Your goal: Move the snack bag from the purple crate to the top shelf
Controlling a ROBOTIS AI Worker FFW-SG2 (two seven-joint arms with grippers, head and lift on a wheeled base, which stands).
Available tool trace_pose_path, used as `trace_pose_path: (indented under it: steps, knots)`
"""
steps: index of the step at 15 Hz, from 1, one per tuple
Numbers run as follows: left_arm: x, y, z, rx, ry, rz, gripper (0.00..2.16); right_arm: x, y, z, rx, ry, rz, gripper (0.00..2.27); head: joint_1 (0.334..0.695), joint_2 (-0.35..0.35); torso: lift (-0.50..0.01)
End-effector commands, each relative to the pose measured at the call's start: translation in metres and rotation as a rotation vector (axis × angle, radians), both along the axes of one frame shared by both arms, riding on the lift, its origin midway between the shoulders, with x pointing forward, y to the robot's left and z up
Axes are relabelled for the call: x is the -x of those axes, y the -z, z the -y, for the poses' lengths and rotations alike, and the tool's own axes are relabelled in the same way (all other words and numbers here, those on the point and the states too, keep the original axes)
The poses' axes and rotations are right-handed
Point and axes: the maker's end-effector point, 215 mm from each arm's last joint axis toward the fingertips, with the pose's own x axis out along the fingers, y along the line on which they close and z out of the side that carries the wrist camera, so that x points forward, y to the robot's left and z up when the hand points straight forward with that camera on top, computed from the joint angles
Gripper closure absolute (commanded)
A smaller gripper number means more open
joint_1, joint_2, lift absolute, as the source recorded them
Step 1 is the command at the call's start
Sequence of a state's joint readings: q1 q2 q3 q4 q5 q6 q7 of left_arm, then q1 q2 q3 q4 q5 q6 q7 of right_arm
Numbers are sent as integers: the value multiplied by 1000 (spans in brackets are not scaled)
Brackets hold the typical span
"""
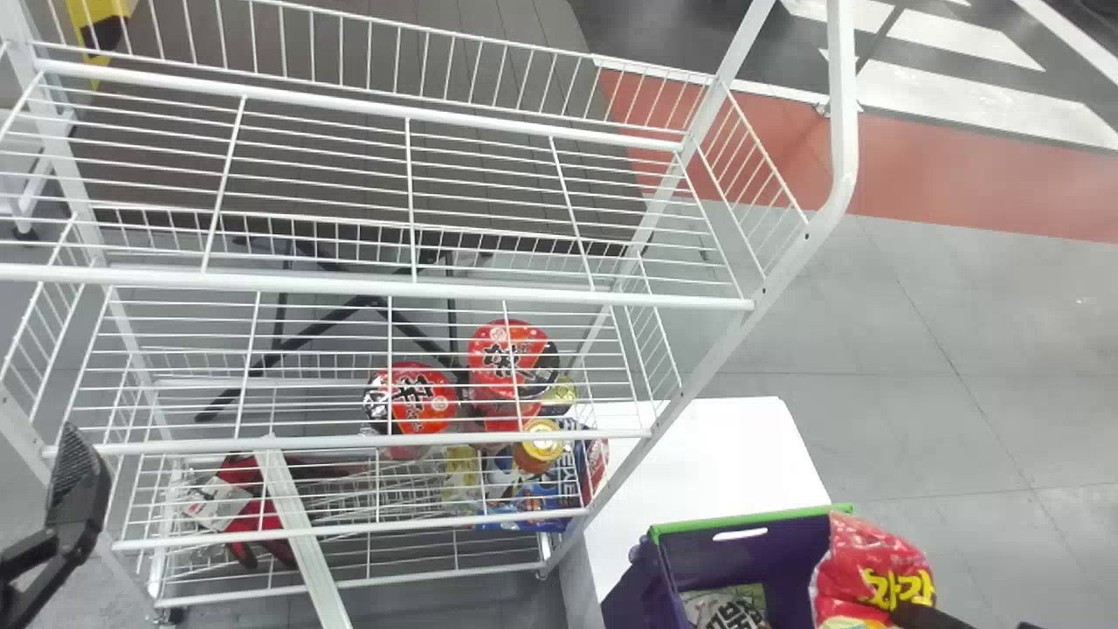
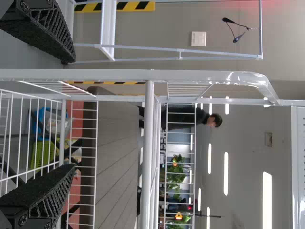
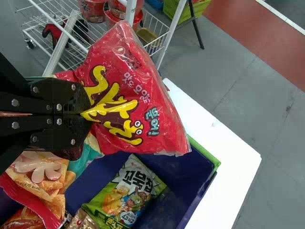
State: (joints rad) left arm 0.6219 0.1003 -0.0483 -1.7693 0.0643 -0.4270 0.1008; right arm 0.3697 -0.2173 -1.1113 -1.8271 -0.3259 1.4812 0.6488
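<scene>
My right gripper (image 1: 928, 617) is at the head view's bottom right, by the red snack bag (image 1: 873, 568), which hangs at the right side of the purple crate (image 1: 751, 519). In the right wrist view the gripper (image 3: 86, 113) is shut on the red bag (image 3: 162, 114), pinching its crinkled film above the crate (image 3: 193, 179). The rack's top shelf (image 1: 376, 282) is a white wire tray. At the head view's left edge stands my left gripper (image 1: 77, 489), beside the rack; its fingers are spread apart with nothing between them in the left wrist view (image 2: 71, 115).
Other snack bags (image 3: 126, 191) lie in the crate, which stands on a white table (image 1: 725, 454). Red cup noodles (image 1: 511, 356), a jar (image 1: 540, 445) and red gloves (image 1: 240, 498) sit on the rack's lower levels. A slanted rack post (image 1: 769, 288) rises between top shelf and right-hand floor.
</scene>
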Motion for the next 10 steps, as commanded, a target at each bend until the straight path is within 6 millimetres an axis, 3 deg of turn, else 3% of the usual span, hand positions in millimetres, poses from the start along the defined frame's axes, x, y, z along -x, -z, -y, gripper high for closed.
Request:
trace_pose_path:
  steps: [1,10]
  knots:
    - [-1,1,0,1,0,-3,-2,-1,1,0,2,0,4,2260,695,-350,-136]
    - [-4,6,1,-4,5,-21,-2,-4,6,-3,-6,-2,-3,2260,695,-350,-100]
